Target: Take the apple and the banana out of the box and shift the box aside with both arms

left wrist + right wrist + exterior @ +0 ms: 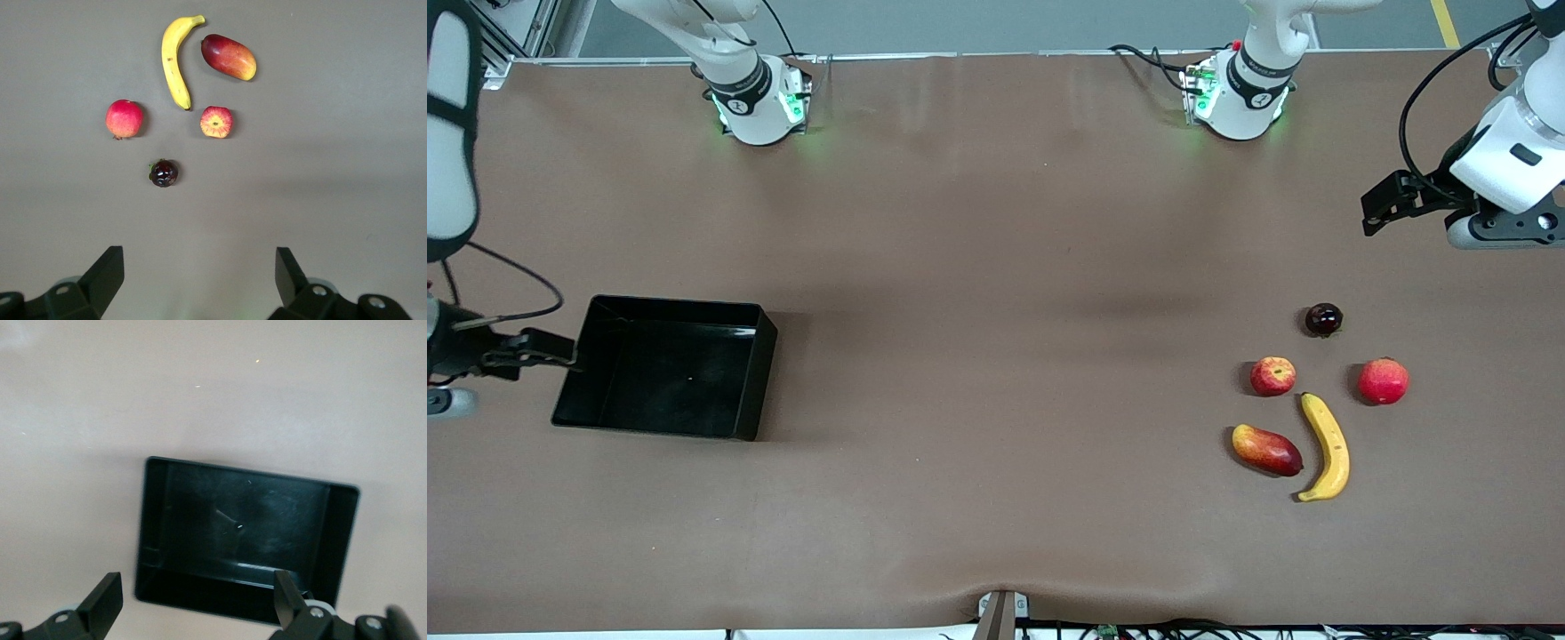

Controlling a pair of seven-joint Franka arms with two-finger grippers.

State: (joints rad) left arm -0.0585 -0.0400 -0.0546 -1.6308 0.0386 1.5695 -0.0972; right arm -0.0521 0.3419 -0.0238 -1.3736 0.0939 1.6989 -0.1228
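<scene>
Banana [1327,447] and apple [1272,376] already lie out on the surface, the empty box [665,366] set aside toward the right arm's end, so both jaws, wide open and holding nothing, need only withdraw.

My brown table [996,267] carries the black box [665,366] toward my right arm's end; apple [1272,376], banana [1327,446], three other fruits [1324,319] toward my left arm's.

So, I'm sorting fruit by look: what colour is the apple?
Red with yellowish patches; the apple shows best in the left wrist view.
</scene>
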